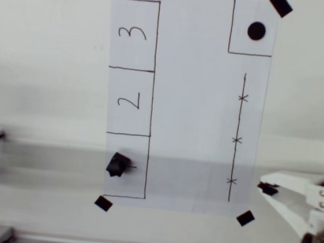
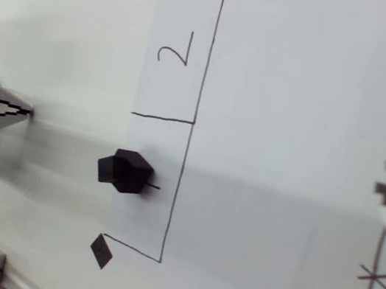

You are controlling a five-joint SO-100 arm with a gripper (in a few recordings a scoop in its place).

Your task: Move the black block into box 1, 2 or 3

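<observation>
gripper (image 1: pixel 266 186) low at right, jaws shut

Plain off-white table (image 1: pixel 47 57), evenly lit; a soft grey shadow band (image 1: pixel 48 159) ran across its lower part.

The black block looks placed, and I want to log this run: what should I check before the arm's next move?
1. Black block inside box 1: ok, though near its left edge.
2. Block free of the gripper: ok, far apart.
3. Gripper empty: ok in the overhead view.
4. Block flat on a face: cannot tell; it looks turned.
5. Paper taped flat: ok.
</observation>
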